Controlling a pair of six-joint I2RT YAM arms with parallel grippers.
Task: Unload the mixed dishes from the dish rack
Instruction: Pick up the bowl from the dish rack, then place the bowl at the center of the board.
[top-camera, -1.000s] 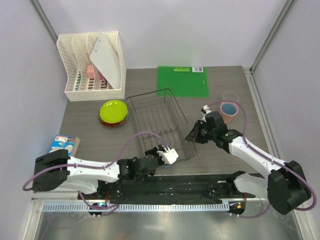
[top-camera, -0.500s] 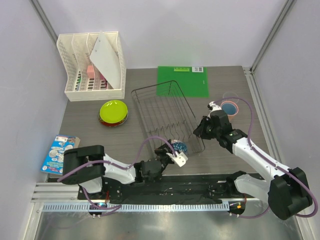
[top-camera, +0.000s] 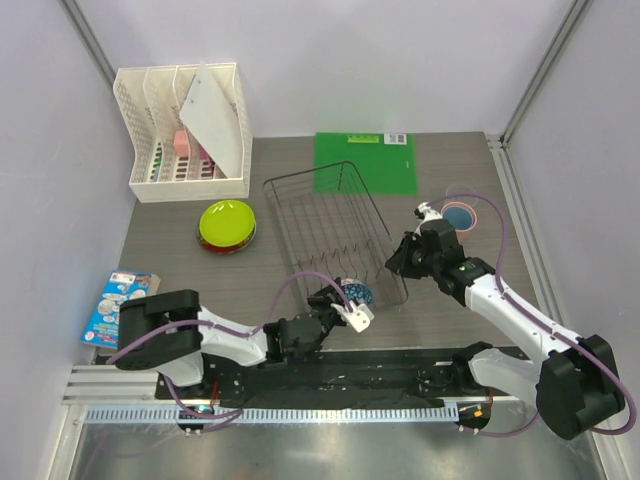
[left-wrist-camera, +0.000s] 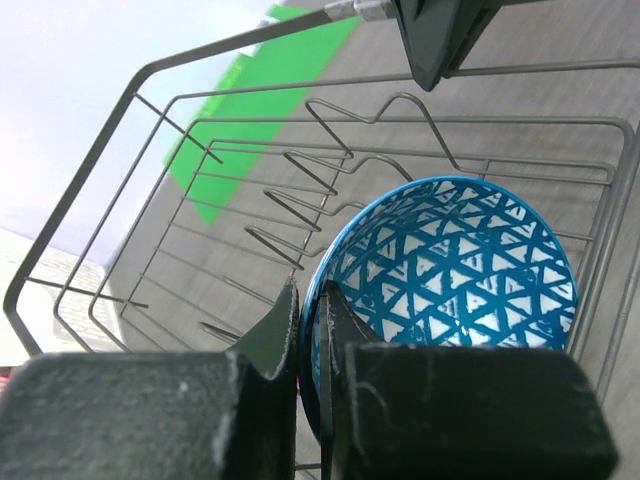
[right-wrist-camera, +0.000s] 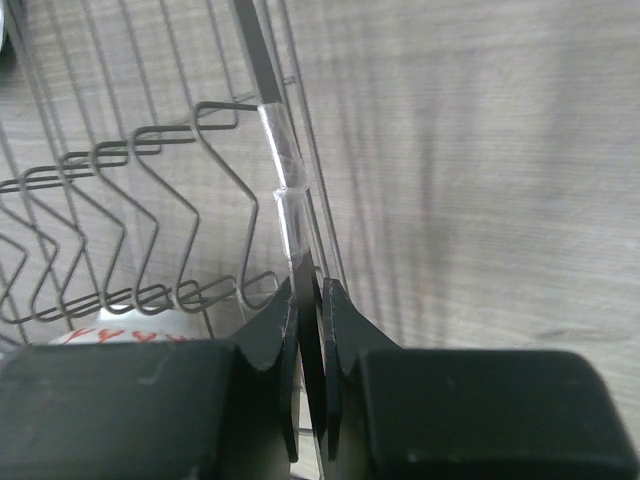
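Observation:
The dark wire dish rack (top-camera: 330, 225) stands mid-table. The blue-and-white patterned bowl (top-camera: 358, 294) sits at its near end. My left gripper (top-camera: 346, 304) is shut on the bowl's rim; the left wrist view shows the rim between the fingers (left-wrist-camera: 312, 318) and the bowl (left-wrist-camera: 455, 262) inside the rack (left-wrist-camera: 180, 150). My right gripper (top-camera: 399, 262) is shut on the rack's right rim wire (right-wrist-camera: 282, 185), as the right wrist view (right-wrist-camera: 310, 305) shows. The yellow-green plate (top-camera: 227, 221) lies stacked on the dark red plate (top-camera: 216, 246), left of the rack. The salmon-pink cup (top-camera: 460, 216) stands to the right.
A white lattice file organizer (top-camera: 140, 140) at the back left holds a leaning flat white piece (top-camera: 215, 115). A green mat (top-camera: 365, 163) lies behind the rack. A blue packet (top-camera: 118, 302) lies near the left front edge. The glass tumbler is not clearly visible.
Since a second ago the rack has shifted right and away, held by my right gripper. My left gripper moved right with the bowl. My grippers have moved only a little in the last half second.

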